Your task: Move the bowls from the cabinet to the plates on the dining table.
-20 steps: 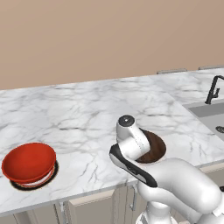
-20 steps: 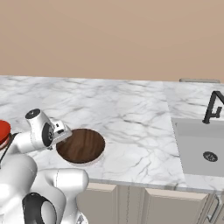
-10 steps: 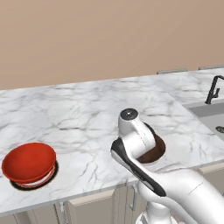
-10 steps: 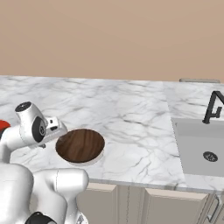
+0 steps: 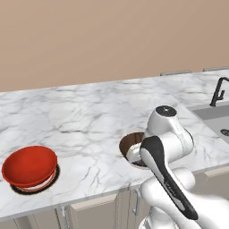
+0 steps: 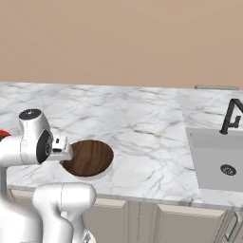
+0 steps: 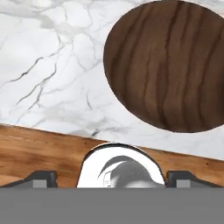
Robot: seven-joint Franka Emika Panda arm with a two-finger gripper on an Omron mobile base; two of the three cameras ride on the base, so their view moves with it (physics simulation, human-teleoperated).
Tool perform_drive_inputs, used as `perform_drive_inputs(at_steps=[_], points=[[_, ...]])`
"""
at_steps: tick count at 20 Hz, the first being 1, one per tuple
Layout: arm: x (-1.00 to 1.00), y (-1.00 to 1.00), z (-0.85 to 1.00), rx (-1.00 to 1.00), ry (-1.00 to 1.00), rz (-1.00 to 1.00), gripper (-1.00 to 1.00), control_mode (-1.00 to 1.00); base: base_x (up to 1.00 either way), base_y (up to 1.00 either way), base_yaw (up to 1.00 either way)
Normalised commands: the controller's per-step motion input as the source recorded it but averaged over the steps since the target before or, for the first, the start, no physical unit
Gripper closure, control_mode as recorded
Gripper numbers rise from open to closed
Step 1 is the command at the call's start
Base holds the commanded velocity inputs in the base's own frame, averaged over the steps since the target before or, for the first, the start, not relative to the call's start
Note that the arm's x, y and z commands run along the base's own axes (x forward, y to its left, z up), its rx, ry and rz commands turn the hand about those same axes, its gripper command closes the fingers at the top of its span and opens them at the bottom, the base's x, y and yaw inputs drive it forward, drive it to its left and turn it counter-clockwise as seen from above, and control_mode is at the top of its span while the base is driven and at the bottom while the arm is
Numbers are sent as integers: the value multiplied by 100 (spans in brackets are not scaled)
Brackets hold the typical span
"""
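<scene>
At the lower left of the left base view the large glossy red round bowl [image 5: 30, 166] sits on a thin dark round plate [image 5: 53, 180] that shows only as a rim beneath it, near the front edge of the long white grey-veined marble worktop [image 5: 89, 120]; it looks rigid, smooth and probably slippery, so I judge its thin rim the one sensible place to pinch, one finger inside and one outside. Towards the centre, the smaller dark brown wood-grained round bowl [image 6: 88, 158] rests upright on the same worktop, close to its front edge; any plate under it is too hidden to confirm. It looks stiff, light and less slick than the red one, and again the rim is the hold. The claw [image 7: 111, 177] stands wide with nothing between its finger tips; in the hand view the brown bowl lies at upper right, apart from them. At far right is the steel sink [image 6: 219, 156] with a black tap [image 6: 231, 115].
</scene>
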Motion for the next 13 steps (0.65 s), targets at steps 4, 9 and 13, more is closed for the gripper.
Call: perform_drive_inputs(at_steps=[4, 9, 13], points=[[-66, -30, 24, 13, -1, -35, -100, -100, 0, 0, 0], [-41, -5, 29, 1, -2, -28, -100, -100, 0, 0, 0], [-41, 0, 8, 0, -1, -14, -100, -100, 0, 0, 0]])
